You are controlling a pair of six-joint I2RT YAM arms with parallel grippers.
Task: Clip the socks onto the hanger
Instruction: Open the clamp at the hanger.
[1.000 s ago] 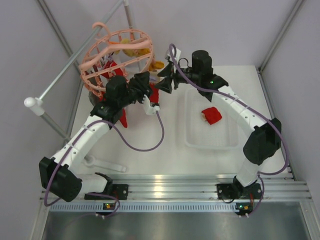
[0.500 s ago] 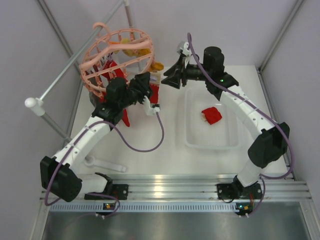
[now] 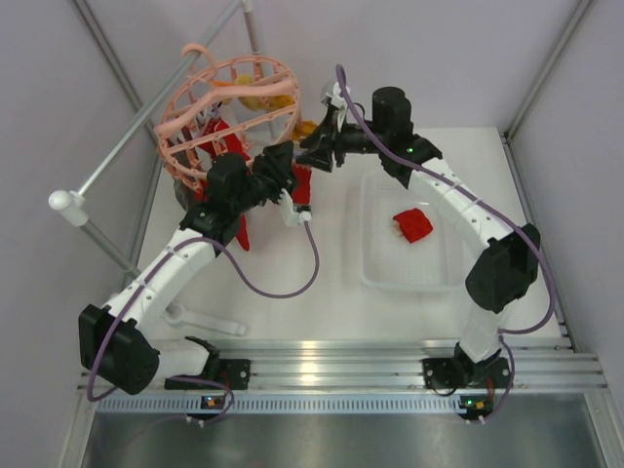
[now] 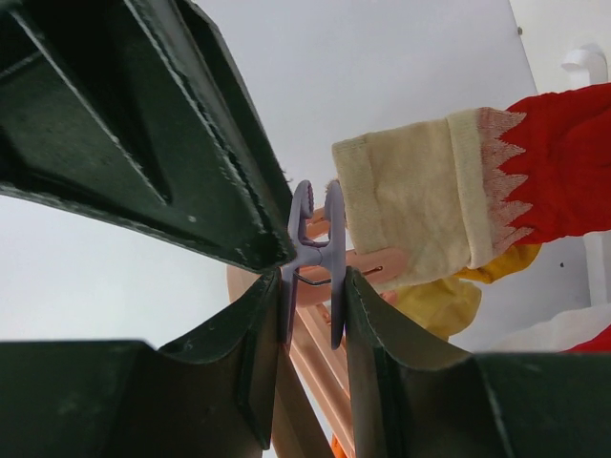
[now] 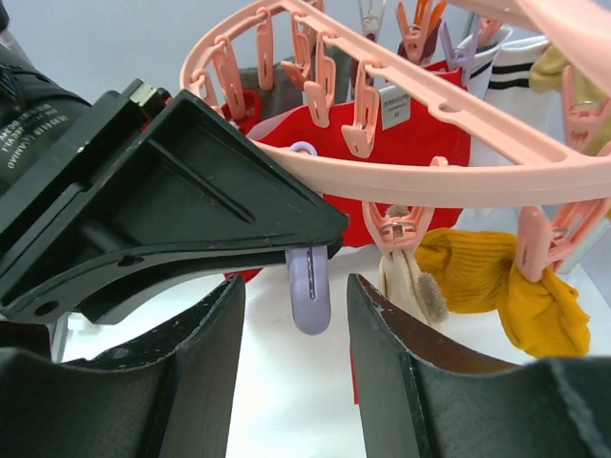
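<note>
In the top external view, the hanger (image 3: 226, 86) is hung from the grey rail (image 3: 127, 136) at the far left, with red socks (image 3: 226, 136) clipped beneath it. The left gripper (image 3: 292, 181) and right gripper (image 3: 314, 151) are brought close together at its right edge. One red sock (image 3: 413, 224) is left lying in the clear tray (image 3: 390, 275).

In the left wrist view, a lilac peg (image 4: 334, 239) is pinched between the closed-in fingers of the left gripper (image 4: 313, 315). Just beside it, a cream-cuffed red sock (image 4: 563, 162) is held above a yellow sock (image 4: 439, 305).

In the right wrist view, the right gripper (image 5: 296, 367) is spread apart and nothing is gripped; the lilac peg (image 5: 309, 286) is seen hanging between its fingers. The yellow sock (image 5: 496, 277) is pegged under the hanger's ring (image 5: 458, 176).
</note>
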